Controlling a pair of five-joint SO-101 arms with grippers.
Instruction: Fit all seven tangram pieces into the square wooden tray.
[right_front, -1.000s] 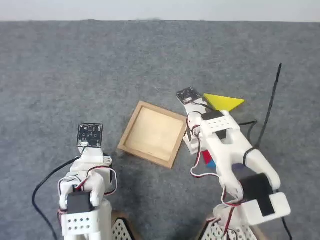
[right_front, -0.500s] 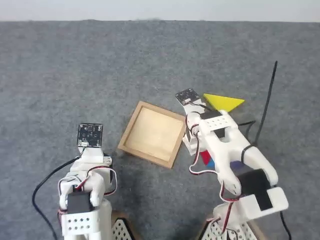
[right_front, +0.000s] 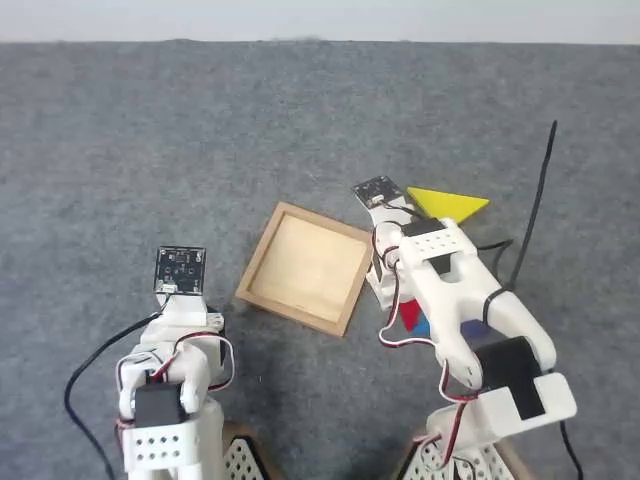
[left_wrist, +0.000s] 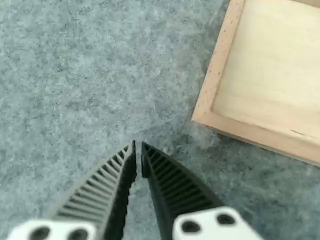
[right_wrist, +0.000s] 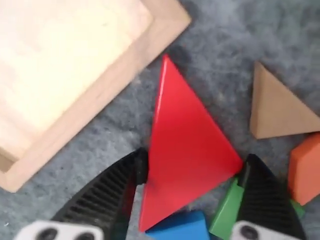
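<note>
The square wooden tray (right_front: 305, 268) lies empty in the middle of the table. My right arm (right_front: 450, 290) hangs over a cluster of pieces just off the tray's right side. In the right wrist view my right gripper (right_wrist: 196, 162) is open, one finger on each side of the red triangle (right_wrist: 187, 150), which lies flat beside the tray's edge (right_wrist: 125, 70). A blue piece (right_wrist: 180, 227) and a green piece (right_wrist: 227, 210) lie against it. Close by are a tan triangle (right_wrist: 277, 107) and an orange piece (right_wrist: 305, 167). My left gripper (left_wrist: 137, 147) is shut over bare felt near the tray's corner (left_wrist: 210, 112).
A yellow triangle (right_front: 448, 205) lies apart, beyond the right arm. A black cable (right_front: 535, 220) runs along the right side. Grey felt covers the whole table, with wide free room at the back and left. The left arm (right_front: 170, 370) stands near the front edge.
The right arm's rear part has shifted slightly, and its cable swung a little. Its gripper stays over the pieces beside the tray. The left arm has not moved.
</note>
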